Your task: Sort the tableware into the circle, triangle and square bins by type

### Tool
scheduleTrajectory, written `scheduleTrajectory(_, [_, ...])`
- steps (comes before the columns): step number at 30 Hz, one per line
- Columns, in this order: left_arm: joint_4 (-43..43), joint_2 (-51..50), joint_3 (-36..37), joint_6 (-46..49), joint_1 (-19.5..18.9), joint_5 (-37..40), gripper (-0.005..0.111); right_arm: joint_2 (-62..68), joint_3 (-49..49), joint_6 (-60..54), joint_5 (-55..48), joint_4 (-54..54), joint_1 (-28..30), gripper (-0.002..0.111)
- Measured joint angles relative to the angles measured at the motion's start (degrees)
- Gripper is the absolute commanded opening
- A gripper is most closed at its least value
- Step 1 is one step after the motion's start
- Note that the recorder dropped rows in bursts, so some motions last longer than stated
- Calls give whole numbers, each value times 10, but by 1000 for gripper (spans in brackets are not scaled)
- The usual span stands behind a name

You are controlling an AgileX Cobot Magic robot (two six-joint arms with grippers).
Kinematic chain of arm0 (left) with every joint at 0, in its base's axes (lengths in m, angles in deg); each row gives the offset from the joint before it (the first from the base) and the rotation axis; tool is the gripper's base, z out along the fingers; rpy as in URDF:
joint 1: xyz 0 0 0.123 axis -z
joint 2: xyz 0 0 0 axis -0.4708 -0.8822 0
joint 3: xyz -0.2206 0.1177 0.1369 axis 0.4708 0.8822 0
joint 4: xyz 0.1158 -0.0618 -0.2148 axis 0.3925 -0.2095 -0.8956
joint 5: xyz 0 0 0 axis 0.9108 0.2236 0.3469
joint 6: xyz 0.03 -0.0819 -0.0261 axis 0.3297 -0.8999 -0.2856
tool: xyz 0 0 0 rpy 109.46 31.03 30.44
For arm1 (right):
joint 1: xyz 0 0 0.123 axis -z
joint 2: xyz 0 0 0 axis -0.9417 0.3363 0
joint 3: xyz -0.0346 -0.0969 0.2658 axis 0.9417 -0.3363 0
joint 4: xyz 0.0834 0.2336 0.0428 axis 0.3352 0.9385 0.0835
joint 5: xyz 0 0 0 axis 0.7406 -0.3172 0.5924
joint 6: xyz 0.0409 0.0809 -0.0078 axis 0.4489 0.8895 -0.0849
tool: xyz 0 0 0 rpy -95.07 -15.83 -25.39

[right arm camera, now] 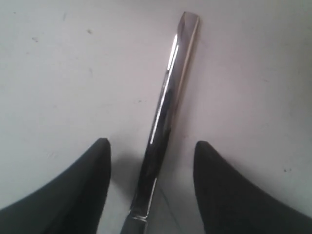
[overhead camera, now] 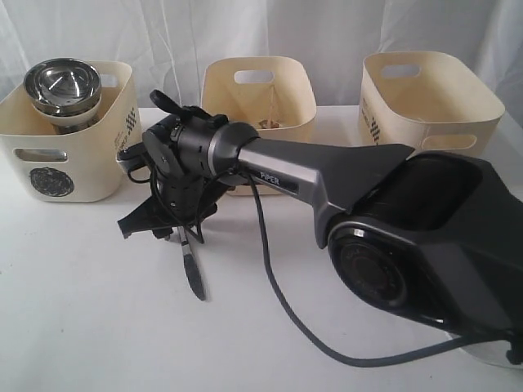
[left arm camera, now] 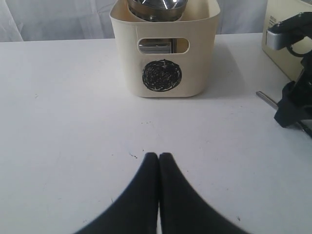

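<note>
Steel bowls (overhead camera: 62, 82) sit stacked in the circle bin (overhead camera: 49, 155) at ten o'clock on the white table (overhead camera: 82, 327). Facing that bin, the left gripper (left arm camera: 159, 157) has its fingers pressed together, empty. Toward eight o'clock from centre, the right gripper (right arm camera: 152, 143) stands spread either side of the steel knife (right arm camera: 168, 87), which lies flat on the table.

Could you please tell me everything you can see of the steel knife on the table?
The knife is slim, polished steel, mirror-bright along its length, with a squared-off end. It lies flat on the white table, between the open fingers of the right gripper, with a gap on either side; only the table touches it.
</note>
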Motion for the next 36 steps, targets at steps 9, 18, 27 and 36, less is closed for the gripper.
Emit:
scheduleTrajectory(9, [0, 0, 0, 0, 0, 0, 0, 6, 6, -13, -3, 7, 0, 0])
scheduleTrajectory(18, [0, 0, 0, 0, 0, 0, 0, -15, -27, 28, 0, 9, 0, 0])
scheduleTrajectory(27, [0, 0, 0, 0, 0, 0, 0, -167, -285, 35, 156, 111, 18, 0])
scheduleTrajectory(36, [0, 0, 0, 0, 0, 0, 0, -392, -595, 35, 418, 219, 82, 0])
